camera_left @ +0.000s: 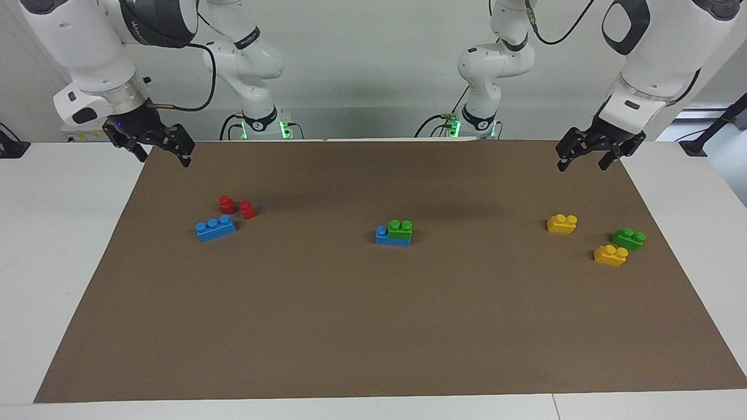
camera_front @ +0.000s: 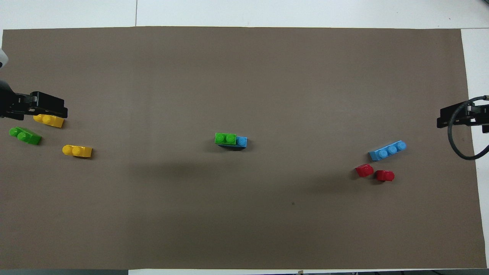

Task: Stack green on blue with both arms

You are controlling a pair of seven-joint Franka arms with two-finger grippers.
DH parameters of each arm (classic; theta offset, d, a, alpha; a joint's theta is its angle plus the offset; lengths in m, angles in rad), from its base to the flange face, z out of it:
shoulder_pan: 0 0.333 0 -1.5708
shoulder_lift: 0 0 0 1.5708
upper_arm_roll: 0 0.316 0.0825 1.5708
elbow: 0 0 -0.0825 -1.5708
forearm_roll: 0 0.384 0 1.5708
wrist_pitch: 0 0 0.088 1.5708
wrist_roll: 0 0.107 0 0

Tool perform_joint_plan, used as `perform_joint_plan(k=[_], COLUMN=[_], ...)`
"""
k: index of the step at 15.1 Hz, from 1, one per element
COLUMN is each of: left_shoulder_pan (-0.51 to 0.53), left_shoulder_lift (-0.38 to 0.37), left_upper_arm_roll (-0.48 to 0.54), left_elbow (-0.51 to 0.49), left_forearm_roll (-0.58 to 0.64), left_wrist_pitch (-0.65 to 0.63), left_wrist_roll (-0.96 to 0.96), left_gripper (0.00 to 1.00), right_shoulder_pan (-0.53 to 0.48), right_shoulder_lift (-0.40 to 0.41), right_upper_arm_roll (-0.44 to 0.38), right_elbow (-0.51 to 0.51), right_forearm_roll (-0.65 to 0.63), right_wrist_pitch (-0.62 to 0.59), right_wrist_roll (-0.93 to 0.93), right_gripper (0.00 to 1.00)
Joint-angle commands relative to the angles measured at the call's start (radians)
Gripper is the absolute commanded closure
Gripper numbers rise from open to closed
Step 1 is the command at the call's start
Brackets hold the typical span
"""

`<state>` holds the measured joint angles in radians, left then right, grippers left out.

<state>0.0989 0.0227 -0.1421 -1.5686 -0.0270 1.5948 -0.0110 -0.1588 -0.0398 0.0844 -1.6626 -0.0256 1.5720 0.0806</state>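
A brown mat (camera_left: 373, 326) covers the desk (camera_left: 58, 262). Both arms wait raised at its ends: the left gripper (camera_left: 585, 156) over one short end of the mat, the right gripper (camera_left: 159, 150) over the other, jaws of each apart. In the overhead view both arms are cut off at the frame edges. At the mat's middle the green brick (camera_left: 400, 229) sits on the blue brick (camera_left: 392, 236), long axes running end to end of the desk, one blue stud uncovered toward the right arm's end.

No readable text, labels, brands, numbers or signs on the mat or bricks.
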Motion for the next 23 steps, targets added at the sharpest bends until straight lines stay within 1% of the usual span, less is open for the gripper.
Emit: perform_joint_plan(k=[1, 9, 12, 23], left_shoulder_pan=[0.012, 0.008, 0.008, 0.005], left_shoulder_lift=[-0.007, -0.007, -0.009, -0.009], left_upper_arm_roll=[-0.004, -0.005, -0.005, -0.005], left_elbow=[-0.005, -0.004, -0.004, -0.004], left_forearm_roll=[-0.022, -0.021, -0.021, -0.016], left_wrist_pitch=[0.01, 0.008, 0.008, 0.008], left_wrist_roll=[0.022, 0.019, 0.019, 0.019], left_gripper=[0.0, 0.0, 0.0, 0.0], right_shoulder_pan=[-0.019, -0.022, -0.022, -0.019], right_shoulder_lift=[0.015, 0.015, 0.015, 0.014], right_upper_arm_roll=[0.011, 0.012, 0.012, 0.011], right_elbow=[0.024, 0.024, 0.024, 0.021], right_forearm_roll=[0.0, 0.007, 0.036, 0.035], right_wrist_pitch=[-0.03, -0.038, -0.038, -0.037], right_wrist_roll=[-0.024, -0.019, -0.015, -0.012], right_gripper=[0.0, 0.0, 0.0, 0.0])
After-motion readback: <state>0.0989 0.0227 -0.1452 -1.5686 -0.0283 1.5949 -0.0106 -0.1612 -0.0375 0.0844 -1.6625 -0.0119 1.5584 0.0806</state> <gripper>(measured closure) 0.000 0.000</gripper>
